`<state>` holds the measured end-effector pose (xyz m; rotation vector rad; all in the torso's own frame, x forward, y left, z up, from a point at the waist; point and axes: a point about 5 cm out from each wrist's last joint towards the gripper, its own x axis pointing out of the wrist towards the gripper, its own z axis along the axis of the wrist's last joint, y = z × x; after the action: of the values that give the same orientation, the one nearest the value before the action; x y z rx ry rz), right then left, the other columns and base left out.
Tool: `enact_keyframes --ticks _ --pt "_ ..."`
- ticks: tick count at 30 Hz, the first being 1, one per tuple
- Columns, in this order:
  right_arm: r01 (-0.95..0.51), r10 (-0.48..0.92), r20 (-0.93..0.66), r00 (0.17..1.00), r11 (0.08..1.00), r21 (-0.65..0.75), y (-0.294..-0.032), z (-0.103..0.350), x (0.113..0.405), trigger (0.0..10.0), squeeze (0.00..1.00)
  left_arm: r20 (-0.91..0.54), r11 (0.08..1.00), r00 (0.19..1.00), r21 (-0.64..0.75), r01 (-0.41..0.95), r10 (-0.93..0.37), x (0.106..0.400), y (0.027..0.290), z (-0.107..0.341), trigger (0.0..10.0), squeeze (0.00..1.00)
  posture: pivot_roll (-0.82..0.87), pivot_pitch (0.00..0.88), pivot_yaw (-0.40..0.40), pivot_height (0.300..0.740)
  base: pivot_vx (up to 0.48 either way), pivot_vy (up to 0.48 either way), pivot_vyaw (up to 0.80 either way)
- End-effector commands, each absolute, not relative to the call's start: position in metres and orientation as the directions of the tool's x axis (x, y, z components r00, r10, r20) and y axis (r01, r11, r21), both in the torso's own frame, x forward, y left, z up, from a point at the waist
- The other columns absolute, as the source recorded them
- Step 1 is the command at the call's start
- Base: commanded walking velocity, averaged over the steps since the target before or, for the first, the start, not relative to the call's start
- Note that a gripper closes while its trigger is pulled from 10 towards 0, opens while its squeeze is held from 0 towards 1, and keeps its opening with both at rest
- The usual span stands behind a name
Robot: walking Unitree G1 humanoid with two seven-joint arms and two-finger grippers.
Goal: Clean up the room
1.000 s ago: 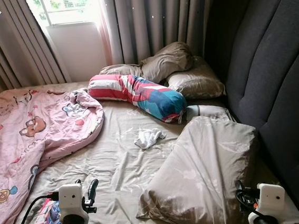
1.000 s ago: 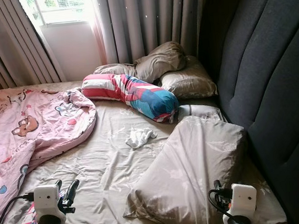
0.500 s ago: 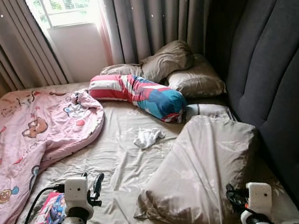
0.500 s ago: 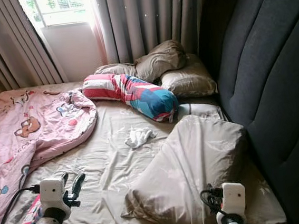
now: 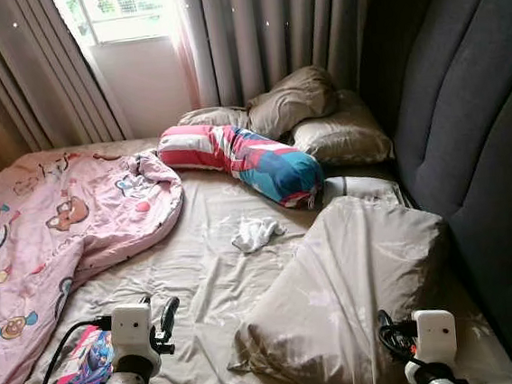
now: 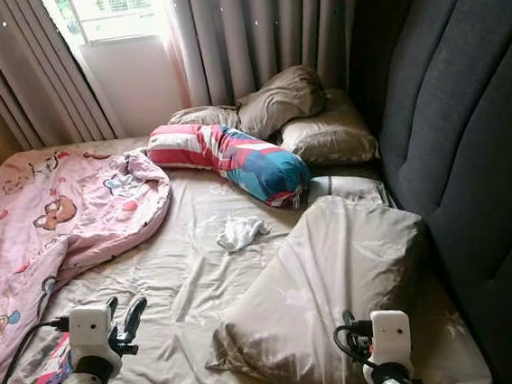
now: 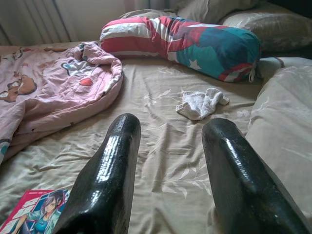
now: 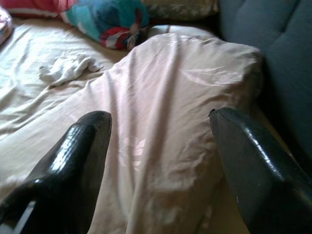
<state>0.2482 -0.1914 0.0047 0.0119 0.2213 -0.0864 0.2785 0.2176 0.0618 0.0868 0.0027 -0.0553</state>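
View shifted; book [image 5: 80,365] (half hidden) beside left gripper [image 7: 168,161]

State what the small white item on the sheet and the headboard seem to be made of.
White item: soft cloth, probably terry or cotton; it lies crumpled and looks fluffy. Headboard: dark grey woven upholstery over padding, judging by its matte surface and curved stitched panels.
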Motion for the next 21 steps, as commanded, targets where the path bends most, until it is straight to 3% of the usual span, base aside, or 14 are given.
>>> enact_keyframes --ticks 1,21 --pt "0.071 -0.068 -0.221 0.973 0.998 0.002 -0.1876 0.0030 0.2469 10.0 0.00 -0.013 0.994 0.998 0.099 0.056 -0.055 0.2768 0.2211 0.0617 10.0 0.00 -0.09 0.031 0.055 0.740 0.259 0.000 0.00" --pt "0.087 -0.082 -0.222 0.972 0.996 0.012 -0.1896 0.0021 0.2450 10.0 0.00 -0.017 0.991 0.998 0.114 0.070 -0.069 0.2772 0.2199 0.0618 10.0 0.00 -0.09 0.036 0.057 0.740 0.260 0.000 0.00"
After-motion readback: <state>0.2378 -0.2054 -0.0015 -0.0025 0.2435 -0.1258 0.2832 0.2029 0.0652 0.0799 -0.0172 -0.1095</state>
